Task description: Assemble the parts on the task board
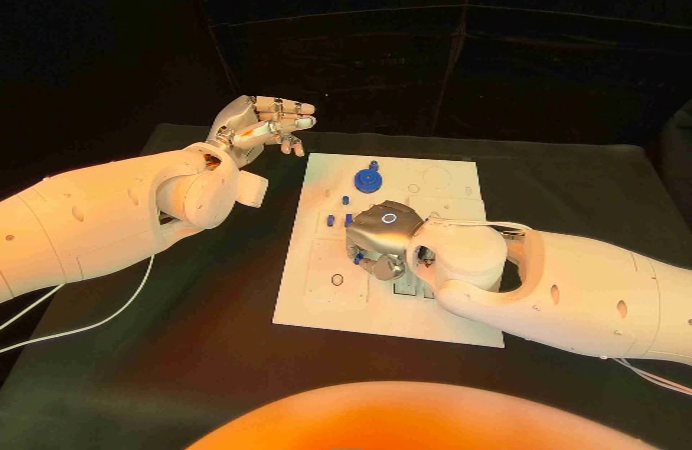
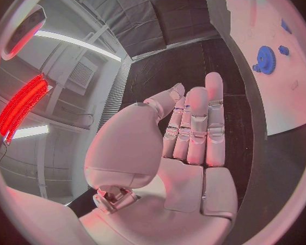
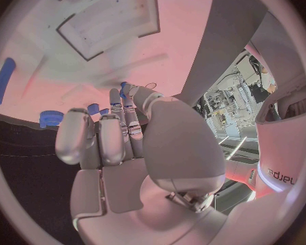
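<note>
The task board [image 1: 325, 290] lay flat in the middle of the black table [image 1: 173, 370], and the right hand [image 1: 382, 238] was down over its centre, palm toward the plate. In the right wrist view that hand's fingers [image 3: 119, 130] were curled forward together, and a small blue part [image 3: 124, 87] showed right at their tips — whether it was actually pinched or merely touched could not be told from the pictures. Near it, two more small blue pieces [image 3: 93, 109] stood on the board just beside the fingers, a ribbed blue cap [image 3: 49, 118] sat close to the board's edge, and a long blue bar [image 3: 2, 80] lay well apart from them. From the head camera a blue gear [image 1: 369, 180] rested on the far part of the board, with a few small blue pegs [image 1: 340, 220] between it and the right hand. The left hand [image 1: 264, 123] was raised beyond the board's far left corner, off the plate and clear of the table — its fingers [image 2: 197, 125] lay straight and side by side, the palm bare, holding nothing.
</note>
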